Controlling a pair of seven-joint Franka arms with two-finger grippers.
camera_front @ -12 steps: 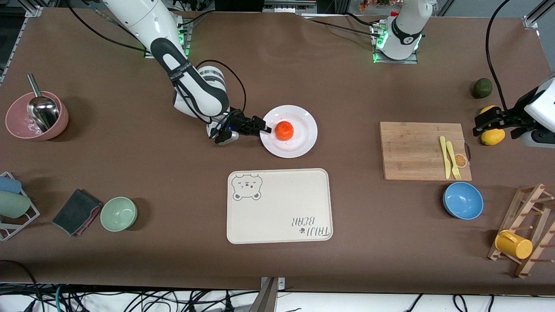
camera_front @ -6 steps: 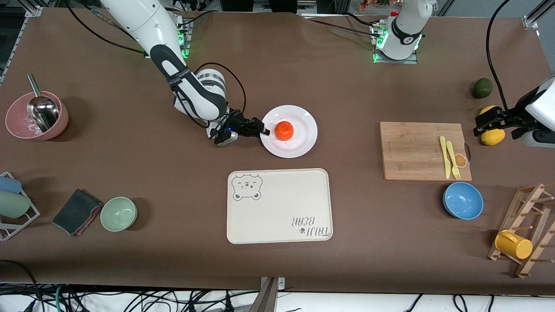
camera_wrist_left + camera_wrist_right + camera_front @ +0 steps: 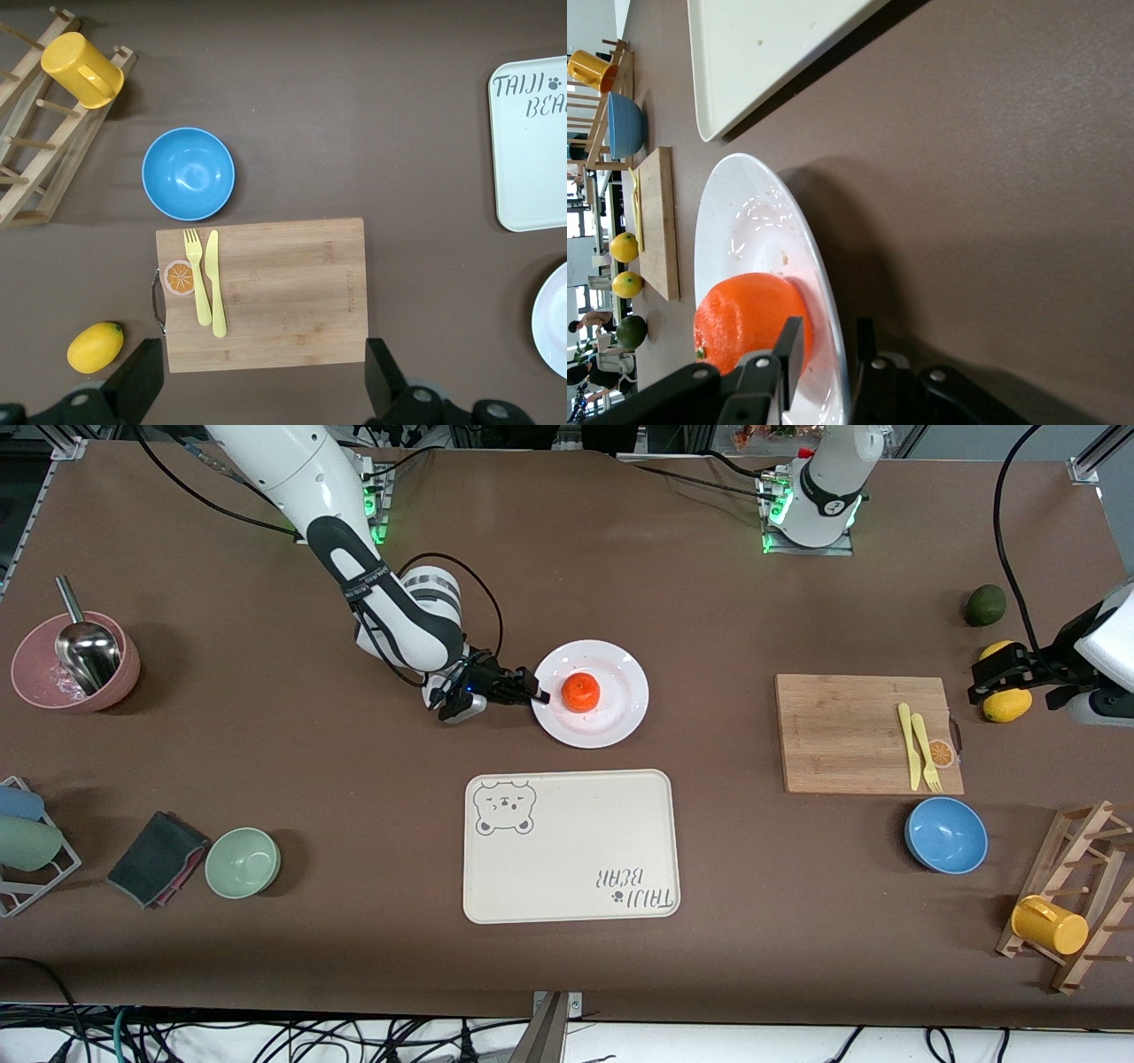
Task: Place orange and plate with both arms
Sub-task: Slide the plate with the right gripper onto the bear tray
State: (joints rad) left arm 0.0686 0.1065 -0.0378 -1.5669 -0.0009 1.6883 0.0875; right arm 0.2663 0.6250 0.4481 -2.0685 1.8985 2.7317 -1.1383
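The orange [image 3: 581, 691] lies in the well of the white plate [image 3: 620, 713] at the middle of the table. My right gripper [image 3: 534, 691] lies low at the plate's rim on the side toward the right arm's end. In the right wrist view the right gripper [image 3: 828, 332] straddles the plate [image 3: 744, 221] rim, one finger over the well beside the orange [image 3: 740, 323], the other under the rim. Narrow gaps still show, so it is open. My left gripper [image 3: 999, 673] waits open by the lemons; in its own view the left gripper [image 3: 259, 390] holds nothing.
A cream bear-print tray [image 3: 571, 846] lies nearer the front camera than the plate. Toward the left arm's end are a cutting board [image 3: 850, 735] with yellow cutlery, a blue bowl [image 3: 946, 834], lemons [image 3: 1007, 704] and a mug rack [image 3: 1076, 895]. A green bowl [image 3: 243, 862] and pink bowl [image 3: 75, 660] sit toward the right arm's end.
The right gripper's fingers have drawn closer together around the plate's rim. The plate, the orange and the left arm have not moved.
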